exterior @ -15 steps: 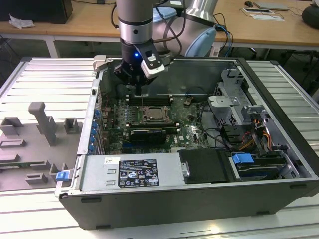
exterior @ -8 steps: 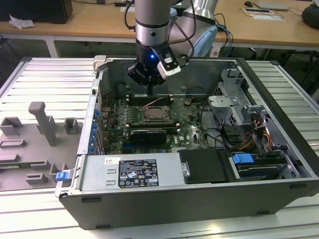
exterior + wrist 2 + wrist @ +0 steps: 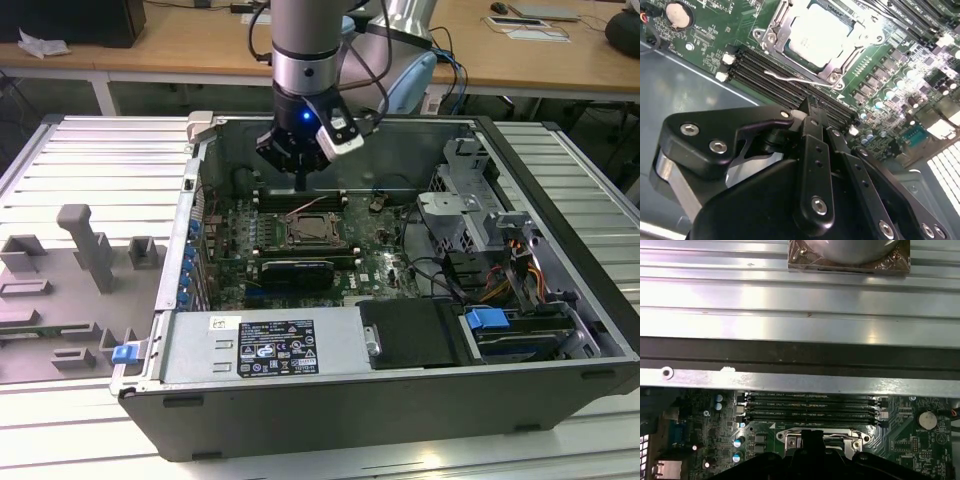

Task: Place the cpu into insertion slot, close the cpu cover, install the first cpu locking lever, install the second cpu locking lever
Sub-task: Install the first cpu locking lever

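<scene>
The one gripper [image 3: 300,185] is hanging inside the open computer case [image 3: 560,380], its black fingers [image 3: 812,150] pressed together with nothing between them. In the second wrist view the fingertips are sitting over the memory slots [image 3: 785,80], four long black strips lying side by side. Just beyond them, one thin wire lever [image 3: 795,77] is running along the near edge of the insertion slot [image 3: 817,37]. The one cpu [image 3: 817,35] is lying flat in that slot, pale top up, and the cpu cover [image 3: 777,30] is lying closed around it as a metal frame. The green board [image 3: 890,65] is spreading out all round. In the exterior view the slot [image 3: 315,232] is sitting just in front of the gripper, and one blue-tabbed drive bay [image 3: 490,322] is lying well off towards that view's right.
</scene>
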Robot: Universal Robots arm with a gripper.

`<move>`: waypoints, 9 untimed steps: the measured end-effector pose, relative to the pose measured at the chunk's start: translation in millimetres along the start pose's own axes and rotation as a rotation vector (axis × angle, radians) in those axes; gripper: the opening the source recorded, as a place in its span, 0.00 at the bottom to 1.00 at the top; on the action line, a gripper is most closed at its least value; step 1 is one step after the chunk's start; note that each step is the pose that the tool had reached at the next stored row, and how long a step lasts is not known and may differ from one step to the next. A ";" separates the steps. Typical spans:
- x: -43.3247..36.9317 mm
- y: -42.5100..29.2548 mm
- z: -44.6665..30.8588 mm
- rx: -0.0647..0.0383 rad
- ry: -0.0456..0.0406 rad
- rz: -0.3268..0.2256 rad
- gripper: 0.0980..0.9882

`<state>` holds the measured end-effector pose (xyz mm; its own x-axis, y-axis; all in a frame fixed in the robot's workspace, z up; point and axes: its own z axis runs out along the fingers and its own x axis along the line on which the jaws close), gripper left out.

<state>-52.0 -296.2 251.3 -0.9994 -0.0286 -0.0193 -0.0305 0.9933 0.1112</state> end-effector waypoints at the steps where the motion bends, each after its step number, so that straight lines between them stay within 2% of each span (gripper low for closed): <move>1: -0.4 -0.2 2.0 0.000 -0.0001 0.000 0.01; 4: -4.3 -1.0 7.8 0.000 -0.0001 0.000 0.01; 7: -12.4 -1.8 13.6 0.000 0.0000 0.000 0.01; 9: -13.4 -1.7 14.4 0.000 0.0001 0.000 0.01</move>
<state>-38.3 -295.9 237.0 -0.9994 -0.0282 -0.0192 -0.0302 0.9933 0.1111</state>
